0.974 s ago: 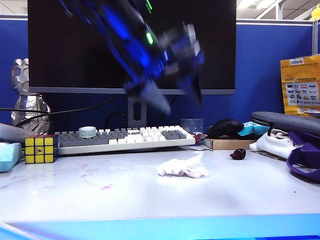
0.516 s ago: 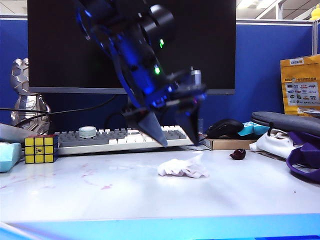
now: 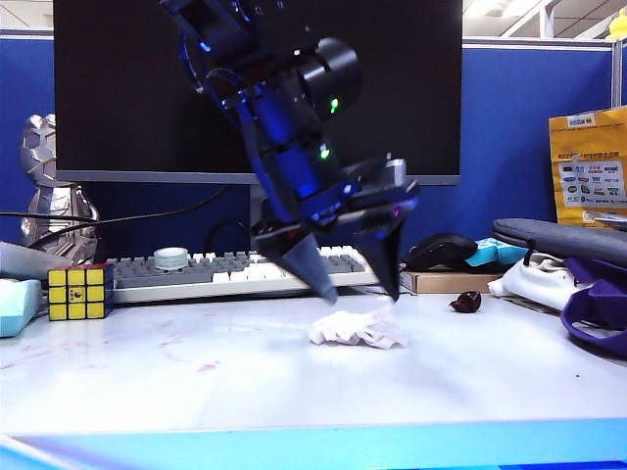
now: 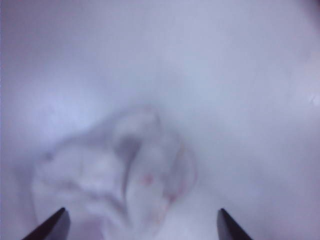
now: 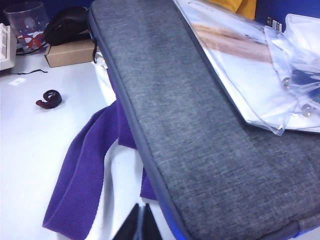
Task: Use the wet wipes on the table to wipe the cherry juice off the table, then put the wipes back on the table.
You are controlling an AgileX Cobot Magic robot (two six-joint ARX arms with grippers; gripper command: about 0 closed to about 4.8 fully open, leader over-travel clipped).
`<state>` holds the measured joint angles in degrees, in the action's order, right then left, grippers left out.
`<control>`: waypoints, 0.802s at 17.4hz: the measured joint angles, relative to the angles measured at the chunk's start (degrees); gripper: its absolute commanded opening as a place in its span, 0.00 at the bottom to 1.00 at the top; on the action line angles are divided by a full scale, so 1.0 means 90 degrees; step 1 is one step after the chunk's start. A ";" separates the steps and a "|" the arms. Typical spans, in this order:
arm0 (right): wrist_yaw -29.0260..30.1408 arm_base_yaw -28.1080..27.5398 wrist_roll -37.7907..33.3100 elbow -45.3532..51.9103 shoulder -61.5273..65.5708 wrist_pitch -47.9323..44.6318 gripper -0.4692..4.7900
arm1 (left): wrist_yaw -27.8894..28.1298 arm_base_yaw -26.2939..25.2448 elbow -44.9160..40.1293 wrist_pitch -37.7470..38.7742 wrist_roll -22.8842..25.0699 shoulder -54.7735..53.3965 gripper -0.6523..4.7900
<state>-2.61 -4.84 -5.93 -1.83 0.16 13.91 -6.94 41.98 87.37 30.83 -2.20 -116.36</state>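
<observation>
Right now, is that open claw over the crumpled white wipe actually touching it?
Apart. In the exterior view the left end effector hangs open with its fingertips just above the wet wipes; the left wrist view is too blurred to add more.

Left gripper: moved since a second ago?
Yes. In the exterior view the left gripper has dropped from the monitor level, past the keyboard, to just above the wet wipes, jaws open.

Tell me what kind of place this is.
Most likely an office cubicle desk: a monitor and keyboard on the table, a computer mouse, and a blue partition wall behind.
</observation>
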 measured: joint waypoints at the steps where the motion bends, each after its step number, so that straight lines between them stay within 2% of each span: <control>1: 0.0000 0.0000 -0.0002 0.0000 0.0000 -0.0002 0.09 | -0.0005 0.0000 0.0000 0.0136 0.0000 -0.0041 0.83; 9: 0.0000 0.0000 0.0000 0.0000 0.0000 -0.0002 0.09 | -0.0058 -0.0002 0.0068 -0.0015 -0.0005 -0.0432 0.84; 14: 0.0000 0.0000 0.0000 0.0000 0.0000 0.0000 0.09 | -0.0063 0.0000 0.0976 0.0277 -0.0019 -0.0474 0.84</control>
<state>-2.61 -4.84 -5.93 -1.83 0.16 13.91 -7.51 41.98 96.16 33.32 -2.37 -120.62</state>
